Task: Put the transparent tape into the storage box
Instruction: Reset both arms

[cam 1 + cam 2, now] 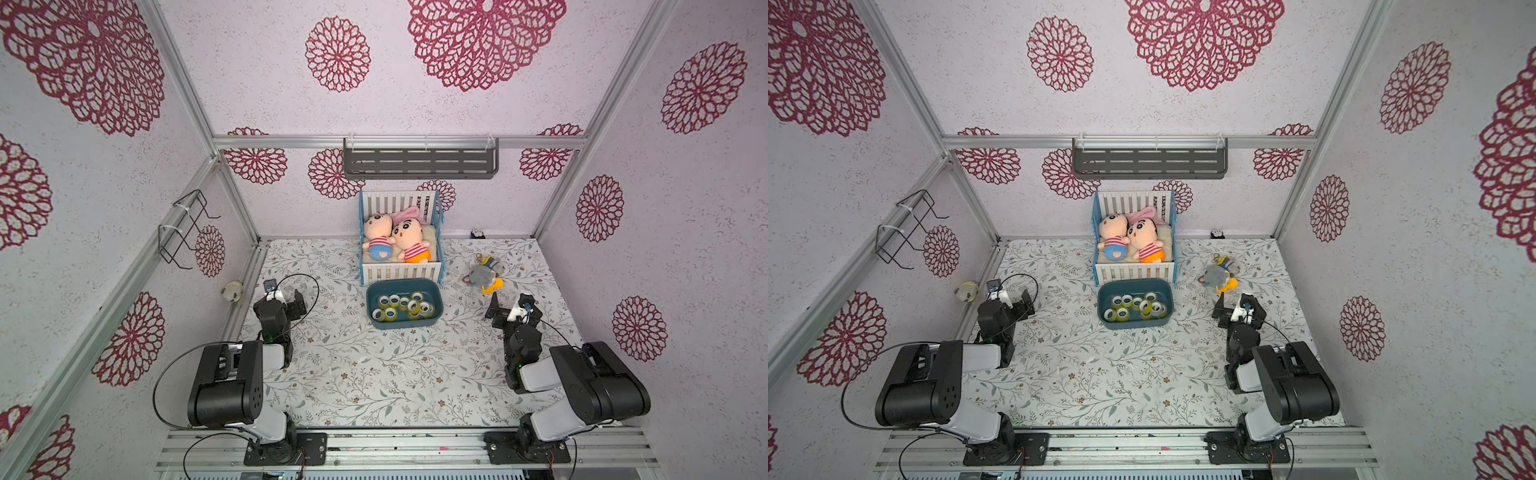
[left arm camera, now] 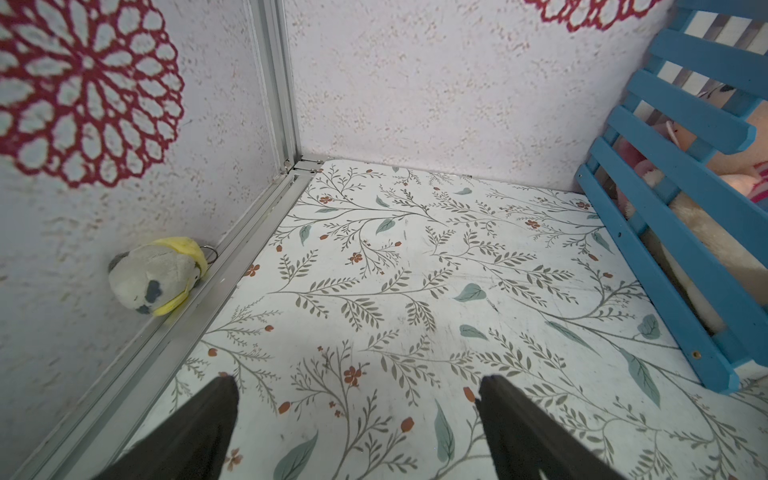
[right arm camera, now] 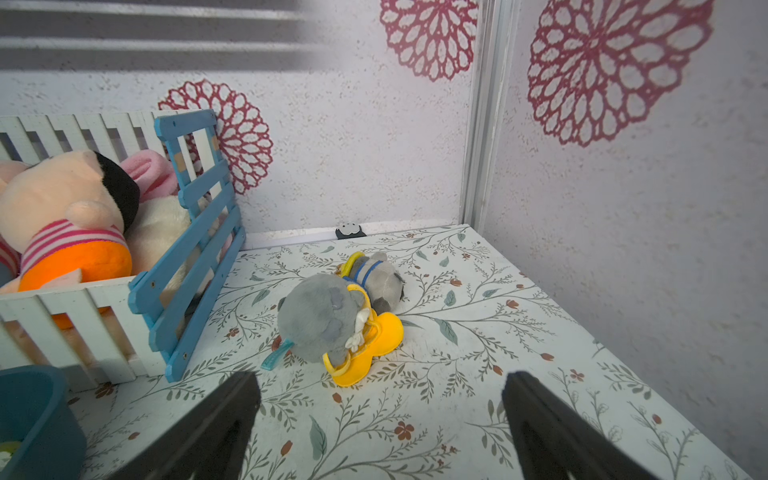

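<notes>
Tape in the box; placing step looks done.
Bench [image 1: 374, 374]: crib [image 1: 401, 270] at back edge, storage box [image 1: 439, 305] just in front, holding all visible tape rolls [image 1: 404, 307]. Left fingers [image 2: 199, 424] and right fingers [image 3: 548, 424] spread, empty, near side edges. Next, probably only a check for strays.

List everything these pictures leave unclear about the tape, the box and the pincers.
- Tape rolls: too small and overlapping in both top views for an exact count.
- Storage box: cut off by the right wrist view's edge; absent from the left wrist view.
- Left pincer, right pincer: open; the wrist views' edges cut off all but the fingertips.
- Small black item: too small to identify in any view.
</notes>
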